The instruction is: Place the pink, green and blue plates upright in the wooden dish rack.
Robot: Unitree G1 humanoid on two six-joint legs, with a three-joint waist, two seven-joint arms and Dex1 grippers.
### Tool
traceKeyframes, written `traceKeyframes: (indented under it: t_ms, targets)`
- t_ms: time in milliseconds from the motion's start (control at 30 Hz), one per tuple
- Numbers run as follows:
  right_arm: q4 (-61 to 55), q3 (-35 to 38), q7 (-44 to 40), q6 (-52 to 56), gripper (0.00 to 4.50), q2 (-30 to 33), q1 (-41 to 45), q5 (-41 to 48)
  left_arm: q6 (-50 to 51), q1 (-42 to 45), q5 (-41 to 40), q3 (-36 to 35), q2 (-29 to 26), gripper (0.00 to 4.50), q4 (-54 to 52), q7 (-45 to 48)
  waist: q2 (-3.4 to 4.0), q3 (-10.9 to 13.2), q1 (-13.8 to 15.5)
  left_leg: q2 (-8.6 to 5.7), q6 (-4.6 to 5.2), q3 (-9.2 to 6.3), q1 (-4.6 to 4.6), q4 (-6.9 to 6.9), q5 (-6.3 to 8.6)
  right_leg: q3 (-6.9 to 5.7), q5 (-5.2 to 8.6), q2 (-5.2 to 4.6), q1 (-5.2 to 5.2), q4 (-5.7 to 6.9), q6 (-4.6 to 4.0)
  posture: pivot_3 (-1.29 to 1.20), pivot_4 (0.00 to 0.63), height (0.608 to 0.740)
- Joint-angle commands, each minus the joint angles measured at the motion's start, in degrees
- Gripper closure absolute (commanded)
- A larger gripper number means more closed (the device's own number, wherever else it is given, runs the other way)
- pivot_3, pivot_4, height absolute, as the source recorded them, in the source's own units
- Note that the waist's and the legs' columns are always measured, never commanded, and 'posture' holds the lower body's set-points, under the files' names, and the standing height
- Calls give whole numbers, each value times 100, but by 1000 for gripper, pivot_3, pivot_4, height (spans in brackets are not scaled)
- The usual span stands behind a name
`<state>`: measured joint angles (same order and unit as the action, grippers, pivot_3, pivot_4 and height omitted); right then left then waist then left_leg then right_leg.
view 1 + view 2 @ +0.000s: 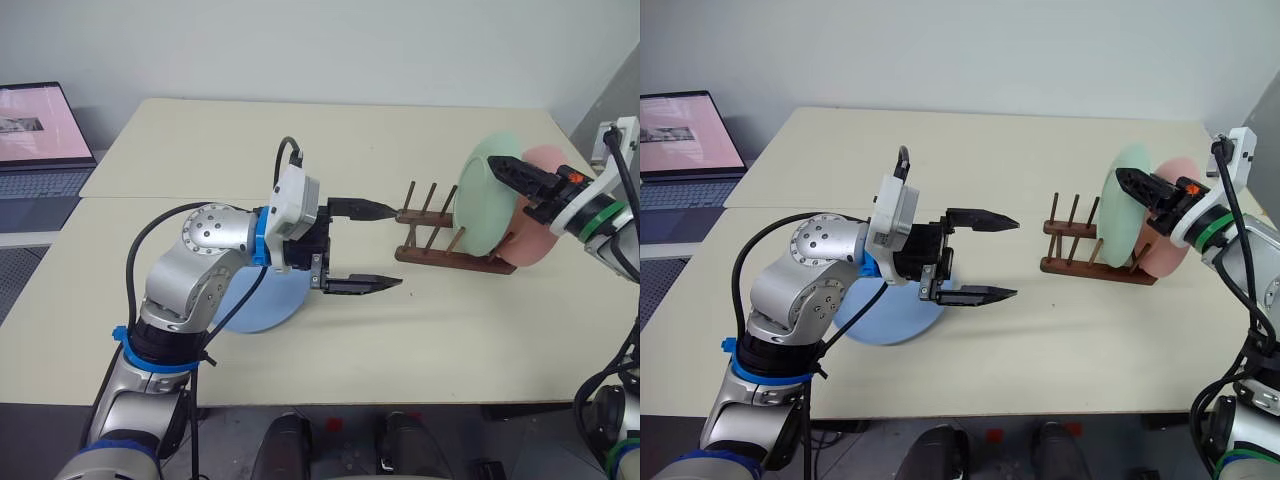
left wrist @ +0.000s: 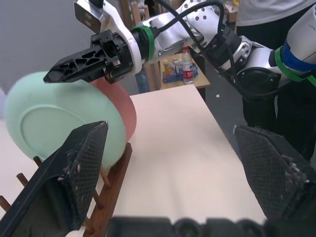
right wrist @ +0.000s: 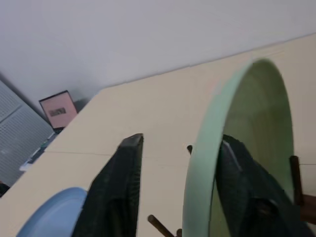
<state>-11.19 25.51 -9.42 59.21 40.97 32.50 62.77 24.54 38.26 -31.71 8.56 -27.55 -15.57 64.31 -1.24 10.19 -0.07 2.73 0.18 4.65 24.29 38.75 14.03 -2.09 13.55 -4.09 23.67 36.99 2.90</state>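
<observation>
Green plate (image 3: 217, 148) upright in rack (image 1: 440, 250) — rim between parted right gripper (image 3: 182, 192) fingers; left gripper (image 1: 375, 247) wide open

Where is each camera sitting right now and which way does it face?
Left and right eye views: on the head, looking forward and down at the table; both arms show, left gripper open, right gripper at the green plate.
Left wrist view: along its open fingers toward the wooden dish rack and the right gripper.
Right wrist view: along its fingers, which straddle the green plate's rim; blue plate beyond.
All views share the green plate.
</observation>
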Motion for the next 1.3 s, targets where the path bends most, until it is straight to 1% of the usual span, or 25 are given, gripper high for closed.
traceKeyframes:
  t_ms: [33,67,100,133,233,333,467,533,700,800,900,1033,1167,1233,1300]
  targets:
    - [-306,-204,-366,-556,900,455,127,-755,345,172,-321,-210,112,0,-109,-294,0,0,1,0,0,-2,4,1,0,-2,0,0,1,-1,0,0,150,738]
    - [-312,-282,-472,-683,442,562,132,-942,451,199,-358,-233,124,0,-119,-381,-1,0,1,0,0,-1,8,1,0,-1,0,0,6,-1,1,0,150,738]
    - [-315,-336,-565,-776,118,629,134,-1082,530,217,-388,-247,129,0,-130,-447,-1,0,1,1,0,-2,9,1,0,-2,1,0,7,-1,1,0,150,738]
    - [-294,-388,-658,-879,52,731,182,-1246,639,247,-419,-261,137,0,-149,-542,-1,0,1,0,0,-2,8,1,0,-1,1,0,8,-1,2,0,150,738]
    - [-211,-459,-928,-1028,52,927,324,-1516,756,290,-430,-255,120,0,-209,-656,-1,0,1,0,0,0,9,1,0,0,1,0,11,1,2,0,150,738]
    - [-234,-721,-1492,-1162,52,1321,428,-1839,753,352,-44,-152,-16,0,-188,-917,-1,0,1,-1,0,2,9,0,0,2,1,0,13,1,2,0,150,738]
    - [-160,-1116,-2206,-1444,52,1853,189,-2421,801,420,94,-187,49,0,-316,-1292,-1,1,3,0,0,-1,11,0,0,-1,1,1,12,-2,1,0,150,738]
    - [-64,-1174,-2417,-1559,52,1946,172,-2591,860,415,190,-161,67,0,-400,-1503,-2,1,3,0,0,1,12,0,0,0,1,0,12,-4,1,0,150,738]
    - [6,-1163,-3063,-1732,52,2083,275,-2682,969,351,201,-239,59,0,-526,-1766,-2,1,6,1,0,-1,12,1,0,-1,0,1,14,-1,1,0,150,738]
    - [-40,-1158,-3553,-1831,52,2240,272,-2653,1017,248,119,-374,-70,0,-672,-1755,-2,1,5,1,0,1,12,1,0,0,1,1,16,-1,1,0,150,738]
    - [-163,-1214,-3992,-1813,52,2283,384,-2476,1013,105,212,-552,-236,0,-728,-1880,-2,1,-4,1,0,3,12,1,0,2,1,1,16,-2,1,0,150,738]
    - [-394,-1391,-4402,-1722,52,2220,527,-2326,1066,-258,425,-836,-521,0,-836,-2223,-2,1,-3,3,-1,0,9,1,0,1,1,2,17,4,0,0,150,738]
    - [-521,-1807,-4651,-1789,52,1958,854,-2336,1353,-1193,718,-1440,-936,0,-1212,-2836,-2,1,-46,5,-1,4,7,1,0,7,0,1,19,3,0,0,150,738]
    - [-537,-1966,-4850,-1874,52,1913,937,-2405,1520,-1508,798,-1768,-903,0,-1300,-3279,-5,3,-25,6,-1,2,8,0,0,5,0,1,20,6,0,0,150,738]
    - [-618,-2167,-5189,-2027,52,1904,971,-2455,1714,-2022,900,-2174,-928,0,-1377,-3619,-6,3,-4,8,-1,3,9,1,0,2,0,1,22,6,0,0,150,738]
